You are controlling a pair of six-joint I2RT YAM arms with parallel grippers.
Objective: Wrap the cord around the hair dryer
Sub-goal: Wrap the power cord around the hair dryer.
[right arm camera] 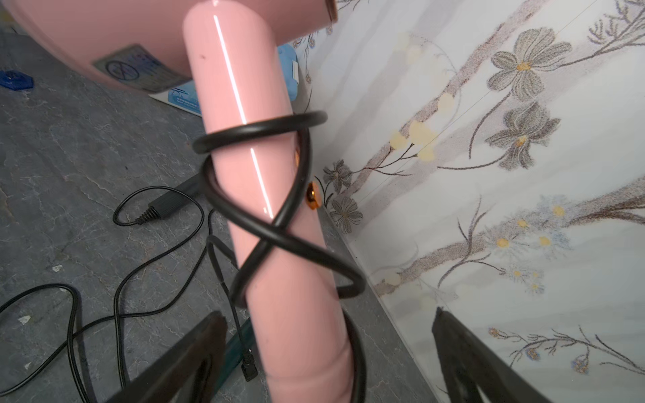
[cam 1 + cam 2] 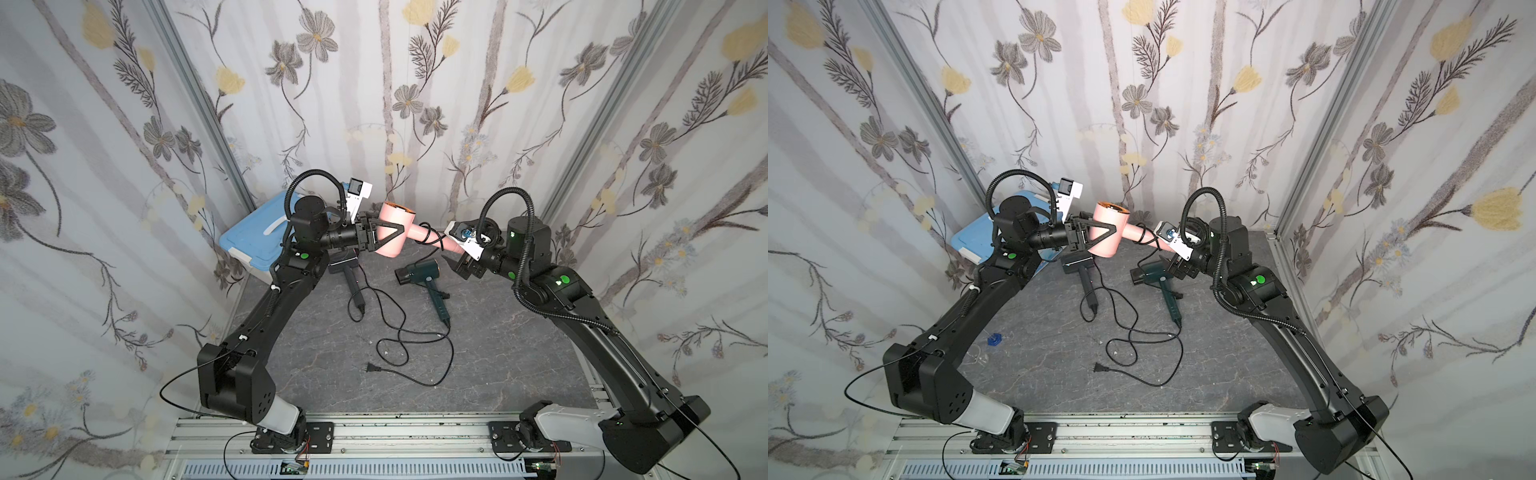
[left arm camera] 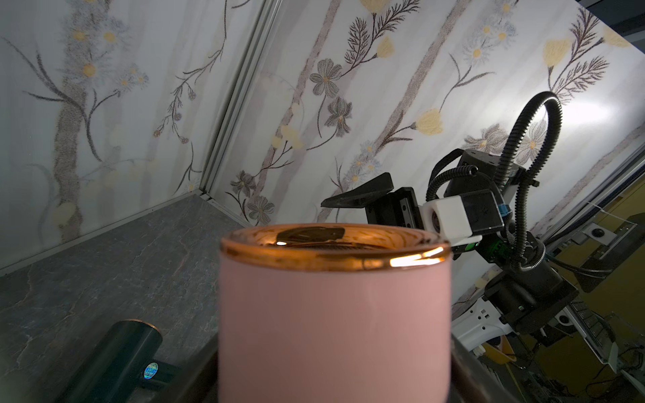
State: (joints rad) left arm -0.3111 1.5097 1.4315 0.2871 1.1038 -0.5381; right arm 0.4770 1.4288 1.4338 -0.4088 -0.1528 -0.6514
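A pink hair dryer hangs above the grey tabletop, handle pointing toward the right arm. My left gripper is shut on its barrel, one finger on each side. The black cord loops around the pink handle in a few crossing turns and runs down past the handle's end. My right gripper is open, its fingers straddling the handle's end with a gap on each side. The far end of the cord is hidden.
A dark green hair dryer and a black hair dryer lie on the table below, with loose black cord and a plug trailing toward the front. A blue lidded box stands at the back left corner. Walls close in behind.
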